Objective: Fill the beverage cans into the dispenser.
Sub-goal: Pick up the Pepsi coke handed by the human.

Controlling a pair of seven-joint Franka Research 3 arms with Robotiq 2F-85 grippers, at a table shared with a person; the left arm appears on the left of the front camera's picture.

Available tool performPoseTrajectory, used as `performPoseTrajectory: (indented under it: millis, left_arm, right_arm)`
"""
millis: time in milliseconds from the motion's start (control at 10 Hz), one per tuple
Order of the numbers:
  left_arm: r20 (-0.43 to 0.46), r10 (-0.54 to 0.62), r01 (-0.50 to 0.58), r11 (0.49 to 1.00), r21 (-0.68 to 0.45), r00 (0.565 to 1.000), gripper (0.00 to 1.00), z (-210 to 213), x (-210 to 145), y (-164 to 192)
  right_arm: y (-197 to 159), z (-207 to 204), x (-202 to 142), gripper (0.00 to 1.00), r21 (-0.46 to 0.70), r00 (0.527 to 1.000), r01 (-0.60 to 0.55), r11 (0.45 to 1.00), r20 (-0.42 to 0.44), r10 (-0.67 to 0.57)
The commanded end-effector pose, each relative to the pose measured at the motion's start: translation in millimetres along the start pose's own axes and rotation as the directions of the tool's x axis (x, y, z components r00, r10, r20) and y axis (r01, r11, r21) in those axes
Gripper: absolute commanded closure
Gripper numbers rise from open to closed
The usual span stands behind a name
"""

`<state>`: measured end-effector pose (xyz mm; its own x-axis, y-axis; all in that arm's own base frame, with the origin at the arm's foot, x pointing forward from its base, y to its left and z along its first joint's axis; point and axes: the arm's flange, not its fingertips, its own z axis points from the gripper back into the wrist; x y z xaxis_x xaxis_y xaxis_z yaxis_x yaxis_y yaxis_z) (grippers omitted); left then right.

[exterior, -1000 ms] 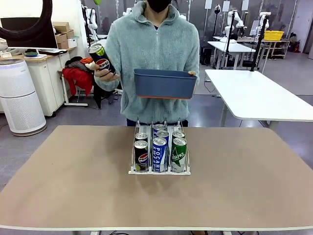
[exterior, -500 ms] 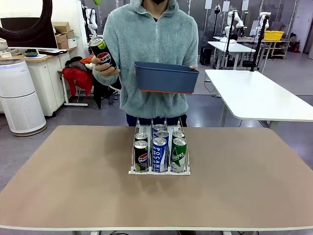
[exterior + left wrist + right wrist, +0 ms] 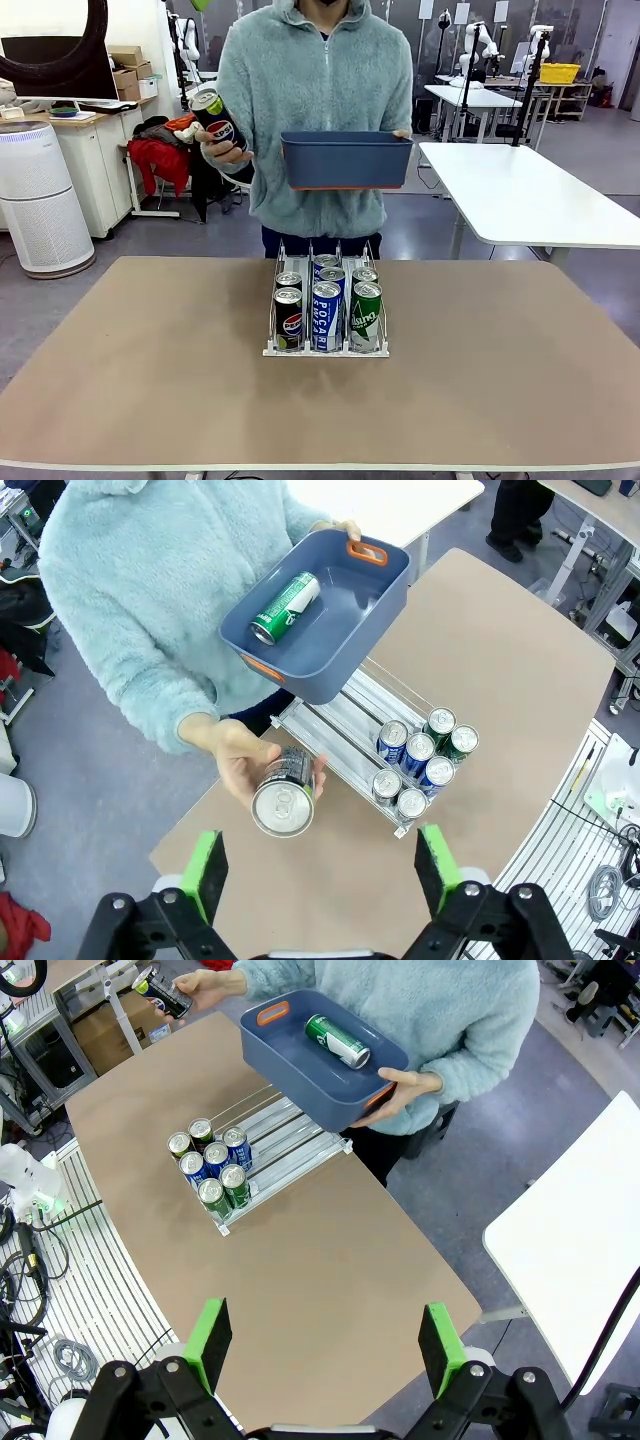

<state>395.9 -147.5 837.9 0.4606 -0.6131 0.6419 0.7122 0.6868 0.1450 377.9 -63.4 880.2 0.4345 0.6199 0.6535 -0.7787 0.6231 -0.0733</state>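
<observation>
The left gripper [image 3: 321, 870], black with green pads, has its two fingers spread wide, and nothing is between them. It looks down from high above on the person and the table.

In the front view, at about ten o'clock from the dispenser, one hand [image 3: 228, 152] of the person in a light teal fleece jacket is wrapped around a slim black Pepsi can [image 3: 222, 125] with a silver top. This can is in the air, well apart from the table, and it is tilted with its top toward eleven o'clock.

At twelve o'clock from the dispenser the person holds a dark blue rectangular plastic bin [image 3: 346, 160] level in front of the chest. The other hand [image 3: 405, 1088] grips it at one short end, beside an orange handle. One green can [image 3: 337, 1040] lies on its side inside the bin.

The dispenser [image 3: 326, 352], a low clear-and-white plastic rack with three narrow lanes, stands in the middle of the brown table [image 3: 150, 380]. Seven beverage cans stand upright in it, three in the middle lane and two in each outer lane, one behind the other, all pushed to the six o'clock end. The left lane has black Pepsi cans [image 3: 289, 320], the middle lane has blue-and-white Pocari Sweat cans [image 3: 326, 316], and the right lane has green cans [image 3: 366, 316]. The twelve o'clock end of the lanes is bare.

The right gripper [image 3: 325, 1343] is also high above the table. Its fingers are spread wide apart and they hold nothing.
</observation>
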Motion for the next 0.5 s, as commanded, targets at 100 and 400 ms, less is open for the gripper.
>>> performPoseTrajectory:
  millis: [100, 400]
  left_arm:
    - [-0.01, 0.0, 0.0, 1.0, 0.004, 1.0, 0.0, 0.7, -6.7, -1.1]
    - [-0.01, 0.0, 0.0, 1.0, 0.004, 1.0, 0.0, 0.7, -6.7, -1.1]
  right_arm:
    - [1.6, 0.2, 0.0, 0.0, 0.0, 1.0, -0.001, 1.0, 0.0, 0.001]
    - [1.6, 0.2, 0.0, 0.0, 0.0, 1.0, -0.001, 1.0, 0.0, 0.001]
